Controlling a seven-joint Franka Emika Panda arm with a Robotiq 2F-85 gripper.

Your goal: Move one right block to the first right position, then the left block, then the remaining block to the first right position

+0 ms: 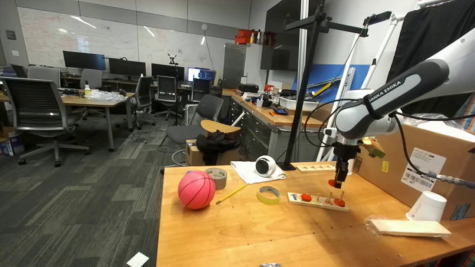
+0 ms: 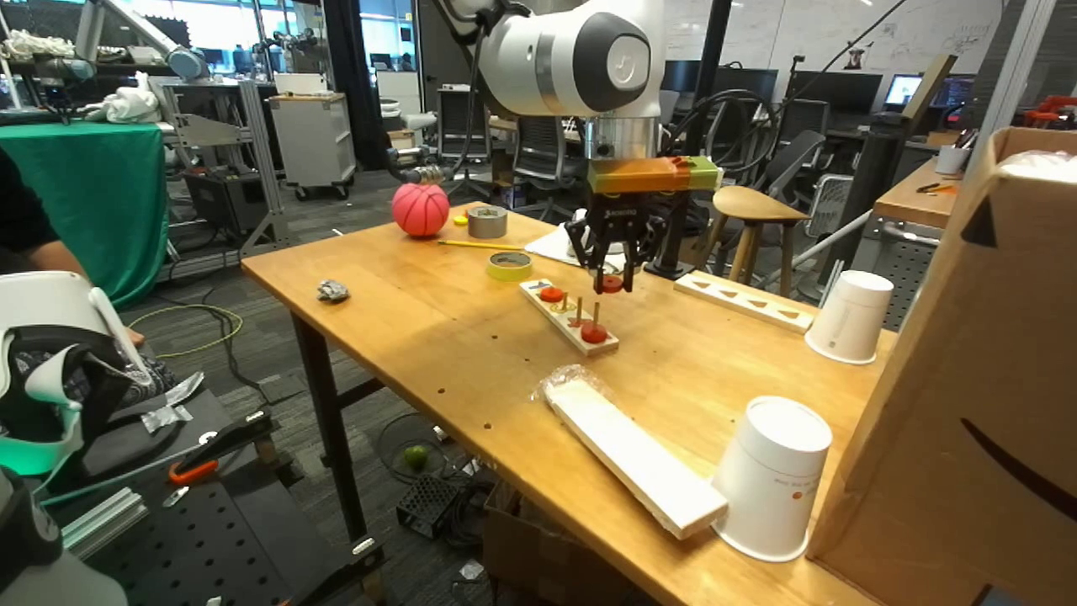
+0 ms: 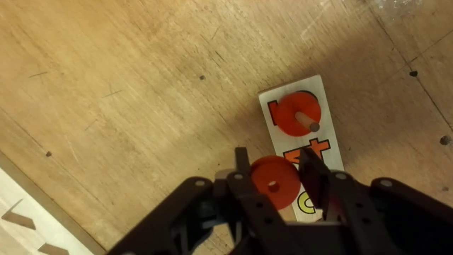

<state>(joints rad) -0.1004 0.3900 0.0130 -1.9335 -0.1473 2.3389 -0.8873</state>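
Observation:
A light wooden peg board [image 1: 322, 204] with printed numbers lies on the table; it also shows in an exterior view [image 2: 564, 320] and the wrist view [image 3: 327, 127]. One red round block [image 1: 339, 203] sits on its end peg nearest the robot, also visible in an exterior view [image 2: 594, 334] and the wrist view [image 3: 298, 113]. Another red block [image 1: 306, 197] sits near the opposite end [image 2: 551, 295]. My gripper [image 2: 612, 284] is shut on a third red block [image 3: 276, 182], held above and beside the board. The held block's hole is bare; no peg passes through it.
Yellow tape [image 1: 268, 195], a pencil [image 1: 232, 194], grey tape [image 1: 219, 178] and a pink ball [image 1: 196, 190] lie beyond the board. A wooden strip with triangular cutouts [image 2: 740, 301], white cups [image 2: 774, 480], a wrapped plank [image 2: 635, 454] and a cardboard box [image 2: 951, 379] are nearby.

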